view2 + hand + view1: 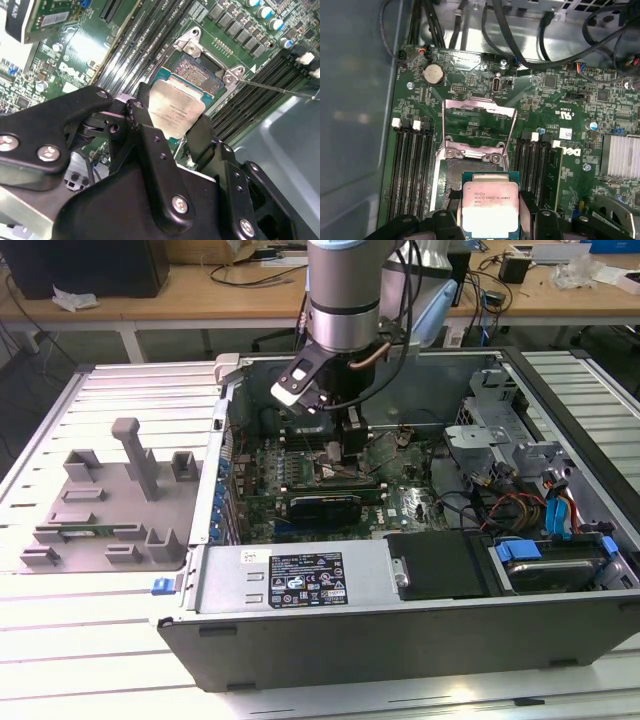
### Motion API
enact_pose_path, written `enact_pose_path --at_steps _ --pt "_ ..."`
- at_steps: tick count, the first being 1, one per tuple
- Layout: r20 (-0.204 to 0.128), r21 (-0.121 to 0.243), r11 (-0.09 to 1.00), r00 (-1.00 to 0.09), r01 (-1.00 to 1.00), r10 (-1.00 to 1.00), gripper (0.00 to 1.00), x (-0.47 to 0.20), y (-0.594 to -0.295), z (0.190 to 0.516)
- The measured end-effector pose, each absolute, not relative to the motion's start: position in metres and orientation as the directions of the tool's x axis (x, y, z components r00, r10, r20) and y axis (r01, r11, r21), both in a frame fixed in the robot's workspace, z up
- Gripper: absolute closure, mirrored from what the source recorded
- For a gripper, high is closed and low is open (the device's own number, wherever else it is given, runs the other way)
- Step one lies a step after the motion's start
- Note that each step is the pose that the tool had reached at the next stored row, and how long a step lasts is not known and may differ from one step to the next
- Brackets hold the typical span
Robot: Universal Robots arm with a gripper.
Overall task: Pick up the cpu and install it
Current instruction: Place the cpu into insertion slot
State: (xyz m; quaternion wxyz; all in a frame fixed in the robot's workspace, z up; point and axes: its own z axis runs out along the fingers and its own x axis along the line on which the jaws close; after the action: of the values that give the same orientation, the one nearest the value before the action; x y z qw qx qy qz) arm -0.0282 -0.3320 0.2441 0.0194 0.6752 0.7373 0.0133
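1. In the exterior view: black two-fingered gripper [352, 438] on a silver-grey robot arm [342, 290], reaching in from twelve o'clock, low inside the open grey metal computer case [400, 625] and close over the green motherboard [410, 502].
2. Pinching the cpu [176, 111], a small flat square chip with a shiny silver top and thin teal-green rim: black fingers [202, 136] pressed against two opposite edges, chip lying flat between them in both wrist views.
3. Chip held partly over the dark square metal socket [470, 172], offset toward the gripper side; cannot tell whether touching it.
4. Silver hinged load frame [472, 122] swung open, lying beyond the socket from the chip.
5. Long black memory slots [412, 165] flanking the socket on both sides; round silver coin battery [432, 74] farther off, past the frame.
6. At nine o'clock of the case, on the exterior view's left: grey plastic fixture plate [100, 505] with upright pegs, well apart from the gripper. At five o'clock from the gripper: flat black cover [440, 562] by the case's near wall.
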Motion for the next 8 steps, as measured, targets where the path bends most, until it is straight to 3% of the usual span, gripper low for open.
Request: enact_pose_path --at_steps 8 --pt "-0.011 0.046 0.065 -0.065 0.997 0.998 0.46 -0.0282 -0.3264 0.2380"
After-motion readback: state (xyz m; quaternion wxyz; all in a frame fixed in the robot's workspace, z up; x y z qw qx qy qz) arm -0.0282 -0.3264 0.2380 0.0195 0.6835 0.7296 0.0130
